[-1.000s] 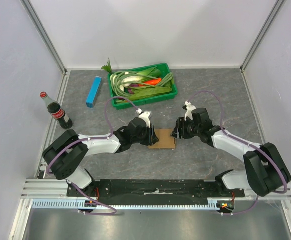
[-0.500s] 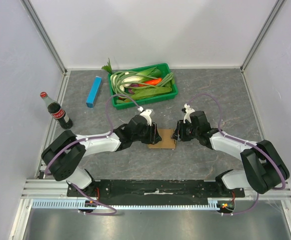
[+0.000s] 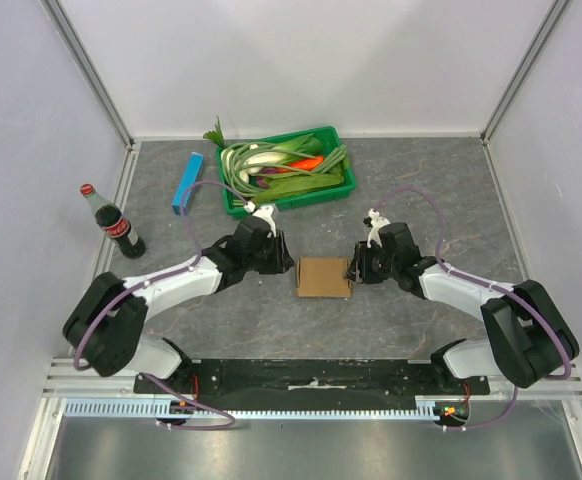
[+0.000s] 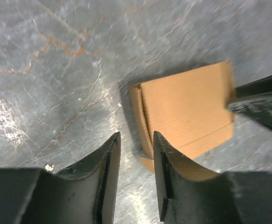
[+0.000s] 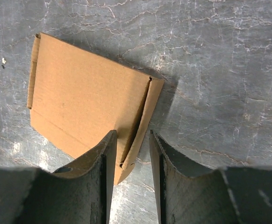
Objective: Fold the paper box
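The paper box (image 3: pixel 323 277) lies flat on the grey table between both arms, a brown cardboard piece with a raised flap on each short side. My left gripper (image 3: pixel 281 262) hangs just left of the box and apart from it. In the left wrist view the left gripper (image 4: pixel 135 135) is open over bare table, and the paper box (image 4: pixel 187 107) lies just beyond its right finger. My right gripper (image 3: pixel 353 270) is at the box's right edge. In the right wrist view the right gripper (image 5: pixel 132 133) is open astride the upturned flap of the paper box (image 5: pixel 84 98), with a gap on the right side.
A green tray (image 3: pixel 346 180) with vegetables stands behind the box. A slim blue box (image 3: pixel 187 183) lies to its left and a cola bottle (image 3: pixel 111 222) stands near the left wall. White walls close in the table on three sides.
My left gripper has drawn back to the left, off the box's left edge. The right gripper has stayed at the right edge and its jaws have narrowed round the flap.
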Action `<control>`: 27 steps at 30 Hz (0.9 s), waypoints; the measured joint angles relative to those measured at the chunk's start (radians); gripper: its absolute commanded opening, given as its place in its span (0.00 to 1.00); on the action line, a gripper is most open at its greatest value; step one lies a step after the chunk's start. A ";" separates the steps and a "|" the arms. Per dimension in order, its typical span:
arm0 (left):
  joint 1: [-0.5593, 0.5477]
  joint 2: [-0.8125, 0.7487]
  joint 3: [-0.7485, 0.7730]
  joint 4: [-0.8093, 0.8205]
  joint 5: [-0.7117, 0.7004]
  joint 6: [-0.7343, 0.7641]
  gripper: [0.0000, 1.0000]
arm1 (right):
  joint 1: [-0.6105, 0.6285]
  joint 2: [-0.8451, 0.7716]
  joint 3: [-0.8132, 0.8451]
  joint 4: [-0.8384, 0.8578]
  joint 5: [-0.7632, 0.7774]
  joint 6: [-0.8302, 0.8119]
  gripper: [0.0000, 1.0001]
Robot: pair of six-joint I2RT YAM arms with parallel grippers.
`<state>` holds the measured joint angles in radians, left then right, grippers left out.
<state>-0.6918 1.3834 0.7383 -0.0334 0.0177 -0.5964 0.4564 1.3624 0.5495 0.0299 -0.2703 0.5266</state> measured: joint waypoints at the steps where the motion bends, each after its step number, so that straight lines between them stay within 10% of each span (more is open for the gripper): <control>1: 0.006 0.029 0.001 -0.008 0.011 0.000 0.48 | 0.001 0.000 0.000 -0.003 0.003 -0.002 0.41; 27: -0.019 0.250 0.074 0.039 0.120 -0.035 0.23 | 0.112 0.045 0.081 -0.074 0.172 -0.014 0.15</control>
<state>-0.7109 1.6333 0.8127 0.0055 0.1375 -0.6319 0.5682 1.4078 0.6308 -0.0437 -0.0978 0.5121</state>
